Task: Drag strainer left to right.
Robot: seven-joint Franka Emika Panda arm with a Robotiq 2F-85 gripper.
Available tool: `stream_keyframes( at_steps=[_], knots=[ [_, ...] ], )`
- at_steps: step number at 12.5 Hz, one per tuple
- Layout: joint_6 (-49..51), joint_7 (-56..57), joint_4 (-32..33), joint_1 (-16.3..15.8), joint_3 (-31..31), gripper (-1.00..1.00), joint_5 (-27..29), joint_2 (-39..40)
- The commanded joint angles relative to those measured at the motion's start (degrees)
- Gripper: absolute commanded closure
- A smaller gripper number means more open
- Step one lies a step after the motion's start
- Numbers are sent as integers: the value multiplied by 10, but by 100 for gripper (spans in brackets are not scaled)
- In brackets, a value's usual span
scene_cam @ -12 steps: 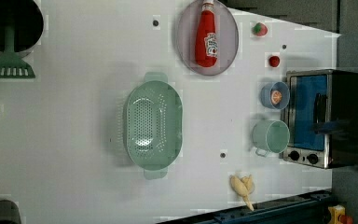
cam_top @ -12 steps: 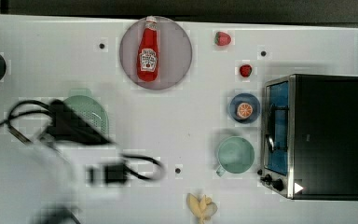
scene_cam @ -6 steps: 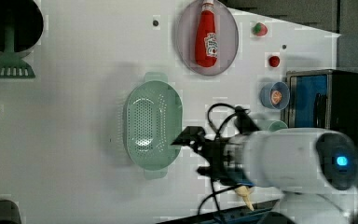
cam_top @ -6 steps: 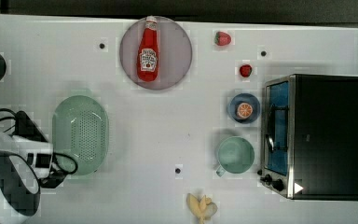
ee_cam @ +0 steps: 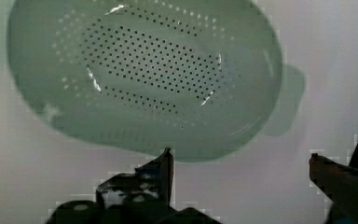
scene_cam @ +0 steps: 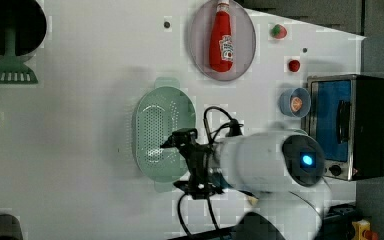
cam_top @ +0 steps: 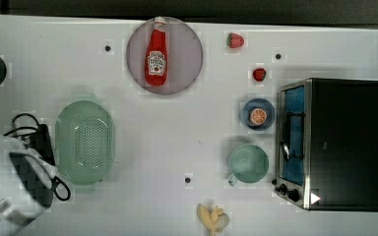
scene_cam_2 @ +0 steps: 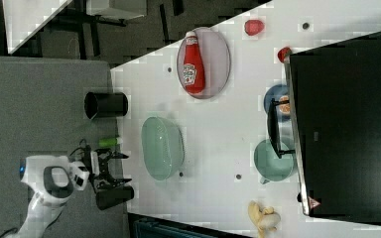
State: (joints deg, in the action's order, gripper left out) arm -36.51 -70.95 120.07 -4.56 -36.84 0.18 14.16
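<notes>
Since half a second ago the arm has shifted in the top view, its dark gripper [cam_top: 44, 142] now just beside the strainer's [cam_top: 85, 142] long side on the top view's left, while the strainer itself has not moved.

Largest on the white table [cam_top: 177, 132] is the black toaster oven [cam_top: 334, 142] at the top view's right edge. Next is the strainer, well apart from it toward the top view's left: an oval bowl whose long axis runs up and down the top view, with a small tab handle at each end. It is pale mint-green plastic, sitting upright and open side up, its floor and lower walls dotted with rows of small holes [ee_cam: 144, 60].

A round grey-purple plate [cam_top: 187, 56] carries a red ketchup bottle [cam_top: 156, 54]. Smaller still are the green mug [cam_top: 248, 164], near the oven, and a blue bowl [cam_top: 258, 114] holding an orange slice.

The gripper's fingers [ee_cam: 165, 168] stand wide apart, holding nothing, poised by the strainer's rim in the wrist view.
</notes>
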Motion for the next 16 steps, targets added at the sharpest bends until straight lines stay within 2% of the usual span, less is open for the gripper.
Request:
stream_keyframes(
  at_steps=[1, 7, 12, 16],
  knots=[
    [-67, -91, 4, 19, 17, -100, -42, 70],
    [-187, -92, 30, 13, 45, -100, -78, 152],
    [-243, -92, 59, 2, 83, -100, -97, 167],
    [-251, -91, 79, 3, 114, -100, -111, 162]
  ],
)
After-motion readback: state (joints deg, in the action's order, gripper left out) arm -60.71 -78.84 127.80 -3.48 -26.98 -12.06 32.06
